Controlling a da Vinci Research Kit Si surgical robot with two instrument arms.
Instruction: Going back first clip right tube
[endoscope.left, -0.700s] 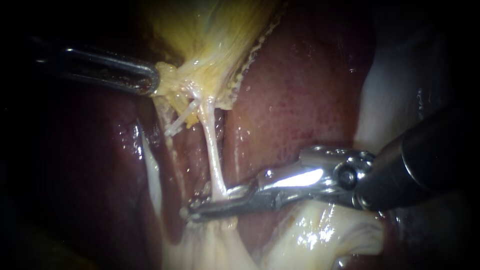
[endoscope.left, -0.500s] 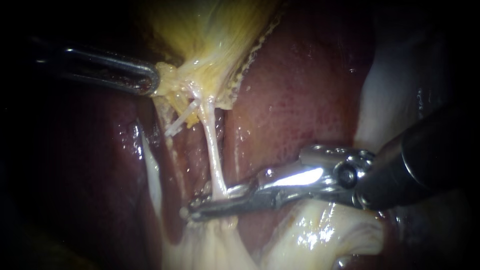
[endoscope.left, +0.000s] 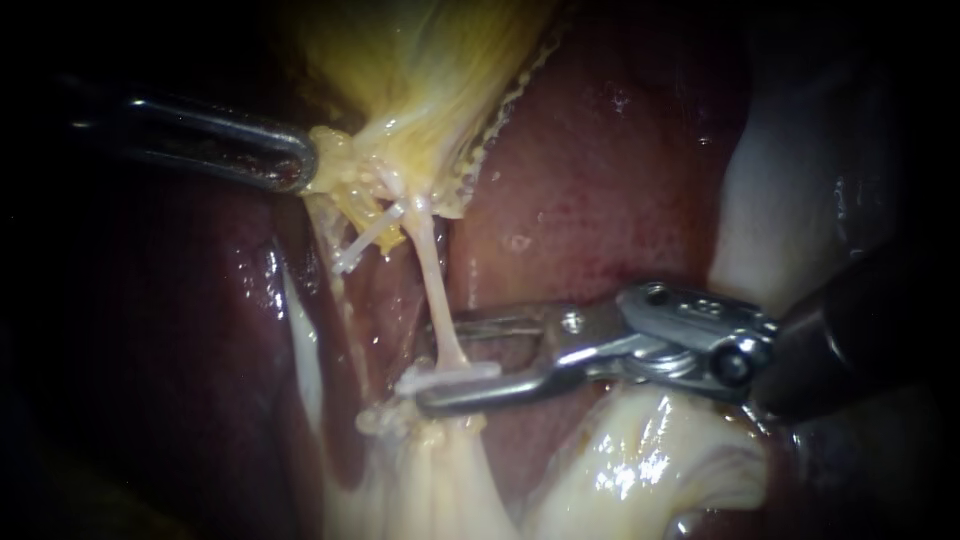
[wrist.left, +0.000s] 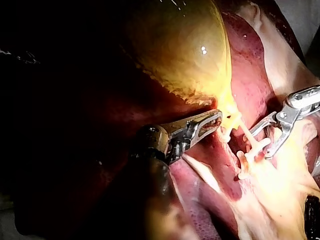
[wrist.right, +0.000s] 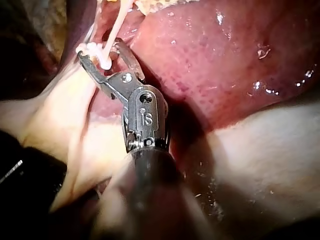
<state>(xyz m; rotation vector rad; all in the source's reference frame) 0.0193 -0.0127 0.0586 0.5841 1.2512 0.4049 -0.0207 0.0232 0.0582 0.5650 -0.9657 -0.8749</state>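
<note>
While the gallbladder (endoscope.left: 420, 80) is held taut by the closed hand of the left instrument (endoscope.left: 300, 165), a clip (endoscope.left: 450, 377) is seen seated across the near end of the right tube (endoscope.left: 428, 280). The hand of the right instrument (endoscope.left: 440, 355) is spread open around that tube, empty, so only withdrawal is judged left.

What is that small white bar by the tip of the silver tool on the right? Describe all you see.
It is a small white clip, plastic-looking, a short straight bar. It lies crosswise on the lower end of a thin pale tube, between the open jaws of the right instrument, seemingly against the lower jaw.
</note>
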